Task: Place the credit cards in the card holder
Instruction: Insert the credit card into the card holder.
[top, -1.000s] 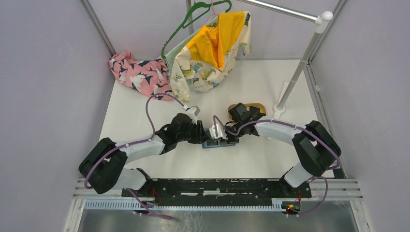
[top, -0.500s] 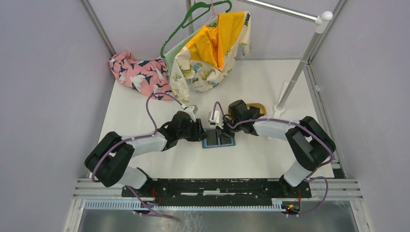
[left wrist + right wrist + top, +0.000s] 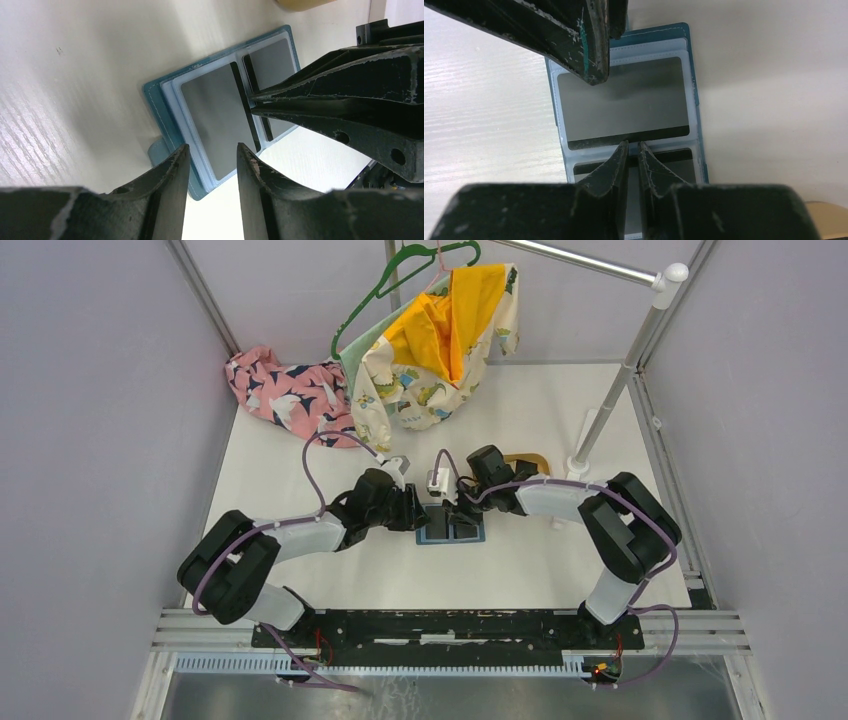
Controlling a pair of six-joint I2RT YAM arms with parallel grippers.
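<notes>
Leatherette card holder (image 3: pixel 156 110) (glossy plastic sleeves (image 3: pixel 649 50))

Card holder (image 3: pixel 156 102): teal, lying open and flat on the table (image 3: pixel 75 60), clear sleeves facing up.
Credit cards (image 3: pixel 215 120): two grey ones, sitting in facing sleeves, dark stripes meeting near the fold.

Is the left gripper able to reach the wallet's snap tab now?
Probably yes: the snap tab lies uncovered beside the open left gripper; the right gripper is away over the cards.
</notes>
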